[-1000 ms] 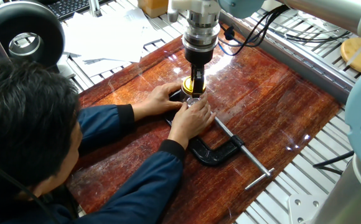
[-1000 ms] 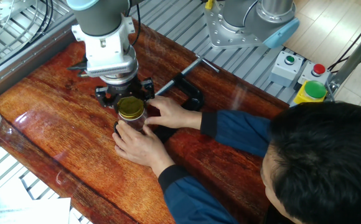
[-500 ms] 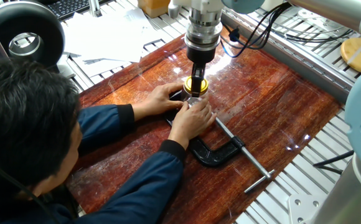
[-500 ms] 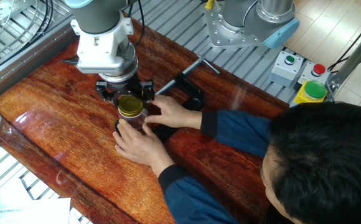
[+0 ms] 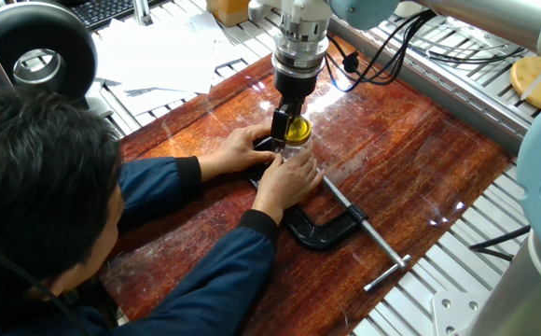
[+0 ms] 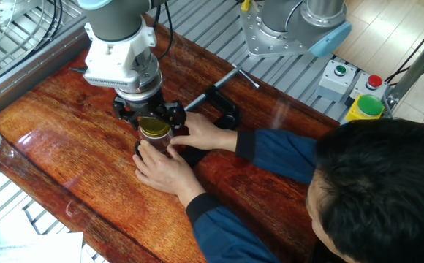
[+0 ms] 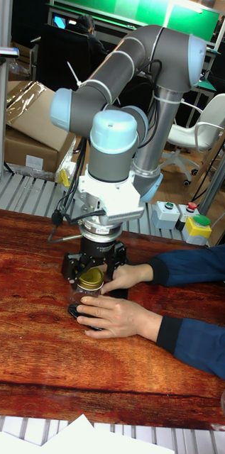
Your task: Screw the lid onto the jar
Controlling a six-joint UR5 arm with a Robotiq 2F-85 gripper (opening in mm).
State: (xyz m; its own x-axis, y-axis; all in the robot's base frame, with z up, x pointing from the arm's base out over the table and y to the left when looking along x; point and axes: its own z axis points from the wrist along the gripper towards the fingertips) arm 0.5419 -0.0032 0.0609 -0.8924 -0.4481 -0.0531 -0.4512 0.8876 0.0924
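Lid (image 6: 153,128) sits on the neck of the jar (image 7: 86,294), yellow and shiny, seen from above in the other fixed view. Gripper (image 6: 150,121) hangs straight down over it, the two black fingers (image 5: 279,124) standing either side of the cap. They look closed against its rim, though I cannot see the contact plainly from any view. My reading: it grips the cap by the edge so that wrist rotation turns the thread.

Jar stands toward the middle of the bench (image 6: 66,168), nearer the far long edge on the robot's side than the edge where the person sits. Most of the glass is hidden by hands.

Person's left hand (image 7: 116,316) wraps the jar's body from the front; right hand (image 7: 130,277) presses in from the side, fingertips beside the gripper. Likely purpose: to stop the jar spinning with the lid, helping the C-clamp that also holds it. A dark base shows under the jar in the tall fixed view; I cannot tell what it is.

C-clamp (image 5: 331,224) lies flat on the bench beside the person's forearm, toward the near right corner in one fixed view, clamping the jar.

Risk, as I judge it: fingers very close to a turning tool. How far the thread has taken cannot be seen.
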